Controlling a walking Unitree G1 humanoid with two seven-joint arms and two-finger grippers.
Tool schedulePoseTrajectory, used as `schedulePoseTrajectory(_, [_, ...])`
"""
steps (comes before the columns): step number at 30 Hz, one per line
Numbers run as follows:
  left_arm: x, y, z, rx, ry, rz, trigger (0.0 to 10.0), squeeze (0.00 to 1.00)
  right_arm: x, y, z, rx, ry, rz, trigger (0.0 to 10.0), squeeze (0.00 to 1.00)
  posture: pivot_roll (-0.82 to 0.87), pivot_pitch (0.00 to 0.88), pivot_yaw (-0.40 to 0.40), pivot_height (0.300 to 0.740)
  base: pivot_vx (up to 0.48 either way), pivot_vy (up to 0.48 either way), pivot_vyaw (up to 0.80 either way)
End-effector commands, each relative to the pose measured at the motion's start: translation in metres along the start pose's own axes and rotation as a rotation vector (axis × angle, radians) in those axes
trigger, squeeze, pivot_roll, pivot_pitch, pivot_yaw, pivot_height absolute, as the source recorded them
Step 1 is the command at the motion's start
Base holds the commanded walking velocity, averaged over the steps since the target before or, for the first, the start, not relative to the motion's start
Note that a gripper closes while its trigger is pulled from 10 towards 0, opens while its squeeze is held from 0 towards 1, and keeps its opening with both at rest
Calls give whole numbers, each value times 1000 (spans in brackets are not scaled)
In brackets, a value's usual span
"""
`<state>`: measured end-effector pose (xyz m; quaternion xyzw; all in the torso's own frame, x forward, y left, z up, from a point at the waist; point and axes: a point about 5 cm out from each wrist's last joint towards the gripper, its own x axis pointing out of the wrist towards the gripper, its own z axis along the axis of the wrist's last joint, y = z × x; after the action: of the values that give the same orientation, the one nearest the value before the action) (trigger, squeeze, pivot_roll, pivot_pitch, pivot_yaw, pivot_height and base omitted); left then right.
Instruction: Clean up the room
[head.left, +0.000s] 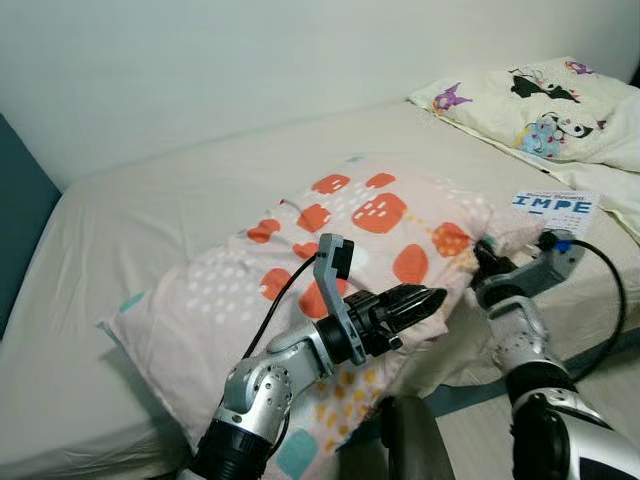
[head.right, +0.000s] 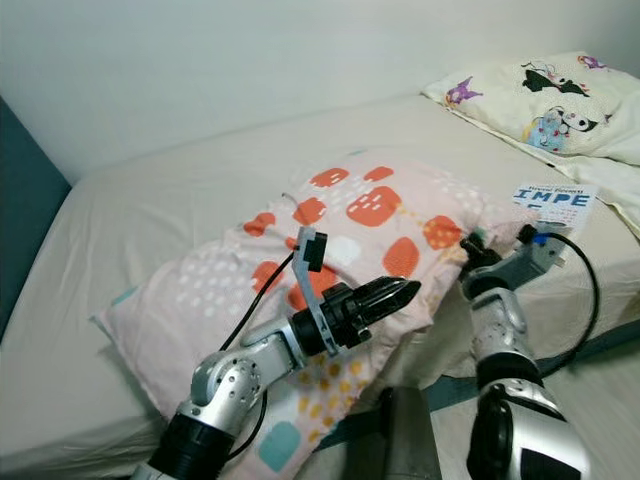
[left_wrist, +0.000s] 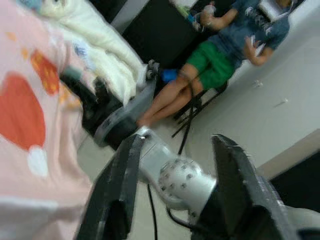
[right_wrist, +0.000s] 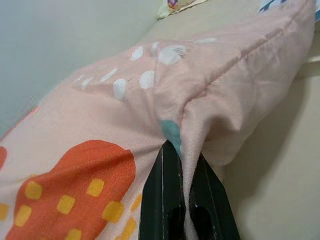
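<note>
A pink pillow (head.left: 330, 260) with orange patches and white dots lies slantwise on the cream bed (head.left: 150, 210), its near end hanging over the front edge. My right gripper (head.left: 487, 256) is at the pillow's right corner. In the right wrist view it (right_wrist: 182, 200) is shut on a fold of the pillow's cloth (right_wrist: 195, 115). My left gripper (head.left: 425, 300) hovers over the pillow's near right part, pointing toward the right arm. Its fingers (left_wrist: 120, 185) are open with nothing between them.
A cream pillow with cartoon prints (head.left: 550, 105) lies at the bed's far right, and a white booklet with blue letters (head.left: 553, 205) is beside it. A teal panel (head.left: 15, 220) stands at the left. A person in green shorts (left_wrist: 215, 60) sits on a chair.
</note>
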<state>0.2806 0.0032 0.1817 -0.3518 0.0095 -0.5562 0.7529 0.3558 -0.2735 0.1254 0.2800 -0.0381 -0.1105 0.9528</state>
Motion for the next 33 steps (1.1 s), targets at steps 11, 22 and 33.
schedulePoseTrajectory(11, [-98, 115, 65, 252, -57, 935, 10000, 529, -5, -39, 58, -159, -182, -152, 0, 0, -122, 153, 51, 550, 0, 0, 0])
schedulePoseTrajectory(22, [-199, 136, 107, 181, -229, 1391, 10000, 0, -9, -47, 71, -192, -224, -167, 0, 0, -146, 161, 60, 550, 0, 0, 0])
schedulePoseTrajectory(33, [-229, 122, 131, -61, -270, 1013, 10000, 0, -11, -49, 65, -194, -212, -178, 0, 0, -127, 161, 59, 550, 0, 0, 0])
